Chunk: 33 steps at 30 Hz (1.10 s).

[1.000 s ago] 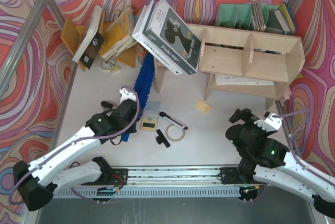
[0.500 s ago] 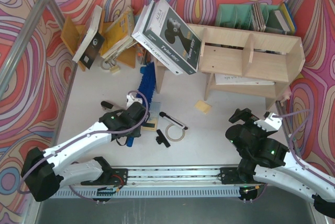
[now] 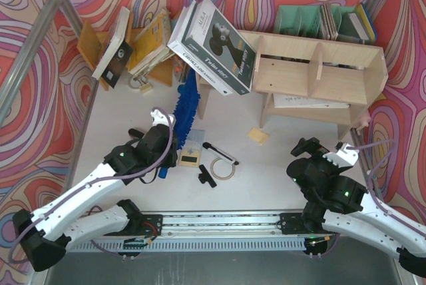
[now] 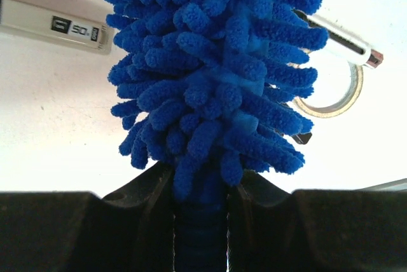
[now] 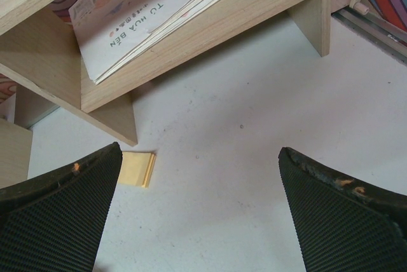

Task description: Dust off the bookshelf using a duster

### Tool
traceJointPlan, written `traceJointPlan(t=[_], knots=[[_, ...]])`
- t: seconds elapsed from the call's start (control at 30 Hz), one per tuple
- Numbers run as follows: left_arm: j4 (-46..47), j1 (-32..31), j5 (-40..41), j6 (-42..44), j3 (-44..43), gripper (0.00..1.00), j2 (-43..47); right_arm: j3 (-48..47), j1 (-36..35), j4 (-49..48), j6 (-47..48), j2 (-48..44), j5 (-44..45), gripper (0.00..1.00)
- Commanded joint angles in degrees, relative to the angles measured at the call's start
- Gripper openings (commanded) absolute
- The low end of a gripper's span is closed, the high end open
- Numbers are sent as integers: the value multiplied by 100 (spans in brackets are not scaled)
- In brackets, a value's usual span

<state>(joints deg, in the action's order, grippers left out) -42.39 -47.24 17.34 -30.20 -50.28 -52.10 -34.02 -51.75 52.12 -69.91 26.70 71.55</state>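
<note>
Left gripper (image 4: pixel 200 199) was clamped on the duster (image 4: pixel 213 62), at the handle right below the fluffy head, with a finger tight on each side of the blue stem. In the top view the duster ran from left of centre up toward upper centre. Its head sat just left of the left upright of the bookshelf (image 3: pixel 319 65), with the tip under a big leaning book (image 3: pixel 216 45). Couldn't tell if the head touched the shelf. The wrist view showed a tape roll (image 4: pixel 334 97) and a marker (image 4: pixel 340 37) on the table (image 3: pixel 266 172) behind the head, at right of frame. Right gripper (image 5: pixel 200 176) had its jaws wide apart, holding nothing, and sat well up over the table at lower right of the top view. Its camera saw a yellow pad (image 5: pixel 137 169) beside a shelf foot and a thin booklet (image 5: pixel 146 24) lying flat on the bottom board.
</note>
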Motion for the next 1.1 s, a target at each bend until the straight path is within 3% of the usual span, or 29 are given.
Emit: traceJointPlan(t=[0.0, 0.27, 0.77, 1.07], knots=[[297, -2, -403, -25, 258, 0, -392, 55, -28, -47, -58, 26, 196, 99], [-191, -3, -262, -93, 60, 0, -1458, 54, -28, -70, -32, 51, 207, 99], [106, -2, 525, 378, -653, 0, 502, 63, -24, -79, -14, 11, 200, 99], [-32, -3, 4, -6, -203, 0, -189, 70, -25, -79, -14, 1, 201, 99]])
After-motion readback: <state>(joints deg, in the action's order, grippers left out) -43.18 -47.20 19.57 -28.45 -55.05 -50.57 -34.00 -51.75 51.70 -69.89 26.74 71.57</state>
